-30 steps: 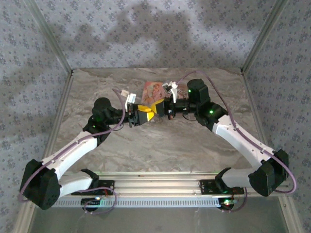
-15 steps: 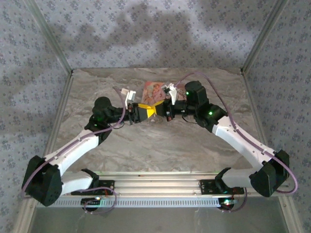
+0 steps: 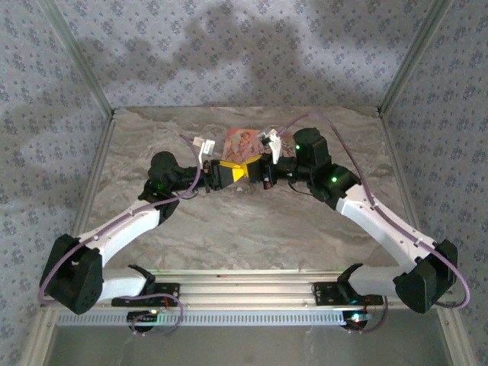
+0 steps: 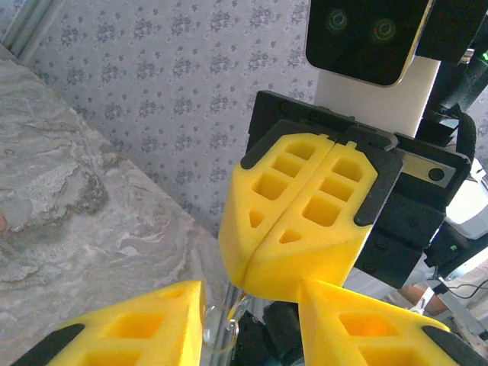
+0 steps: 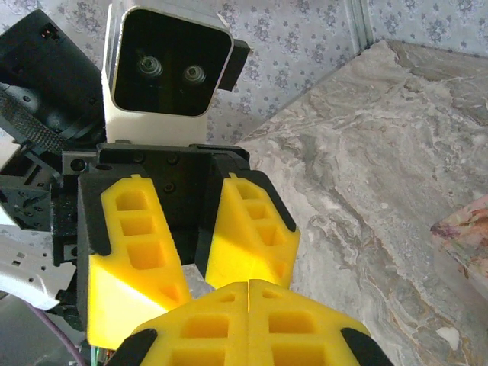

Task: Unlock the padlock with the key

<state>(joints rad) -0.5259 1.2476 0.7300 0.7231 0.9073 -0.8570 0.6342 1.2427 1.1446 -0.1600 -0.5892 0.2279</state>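
Note:
My two grippers meet tip to tip above the middle of the table. The right gripper (image 3: pixel 248 172) is shut, and a thin metal sliver, the key (image 4: pixel 238 303), pokes from its closed tip (image 4: pixel 242 282). The key runs down to a shiny metal loop (image 4: pixel 221 324) between the yellow fingers of my left gripper (image 4: pixel 250 305). Those fingers stand part-way open, and the loop touches the left one. In the right wrist view the left gripper (image 5: pixel 191 282) faces my shut right gripper (image 5: pixel 249 284). The padlock can't be made out in any view.
A pink patterned packet (image 3: pixel 242 142) lies on the marble table (image 3: pixel 252 229) just behind the grippers, and it also shows at the right edge of the right wrist view (image 5: pixel 465 229). Metal frame posts and patterned cloth walls close in the sides and back.
Both grippers have shifted a little while staying tip to tip. The left jaws have narrowed. The right jaws stay shut.

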